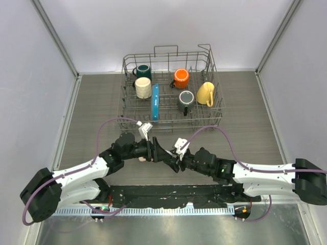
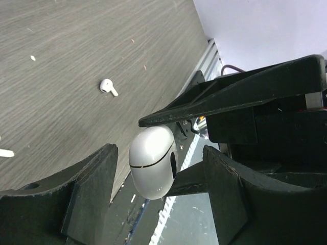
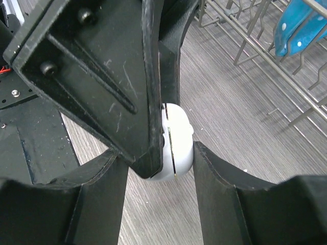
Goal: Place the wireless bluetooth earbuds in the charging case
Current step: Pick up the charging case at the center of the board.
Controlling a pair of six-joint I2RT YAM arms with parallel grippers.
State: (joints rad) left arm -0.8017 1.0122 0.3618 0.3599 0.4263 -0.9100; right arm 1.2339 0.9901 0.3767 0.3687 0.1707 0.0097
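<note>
The white charging case [image 2: 153, 168], lid closed, hangs in the air where the two grippers meet. My right gripper [image 3: 161, 153] is shut on it: its fingers [image 2: 194, 181] touch the case's top and side. In the right wrist view the case [image 3: 179, 145] rests against the right finger [image 3: 219, 194], and a left finger covers its other side. My left gripper [image 2: 161, 153] is open around the case, its fingers [image 2: 97, 184] not pressing it. One white earbud [image 2: 107, 86] lies on the table. The tip of another earbud [image 2: 5, 152] shows at the frame edge. In the top view the grippers [image 1: 163, 154] hide the case.
A wire dish rack [image 1: 219, 115] stands at the back with a dark green mug [image 1: 143, 70], a cream mug [image 1: 143, 88], an orange mug [image 1: 181, 77], a yellow mug [image 1: 205, 93], a grey mug [image 1: 186, 99] and a blue item [image 1: 155, 108]. The rack's wires [image 3: 265, 51] are close beyond my right gripper.
</note>
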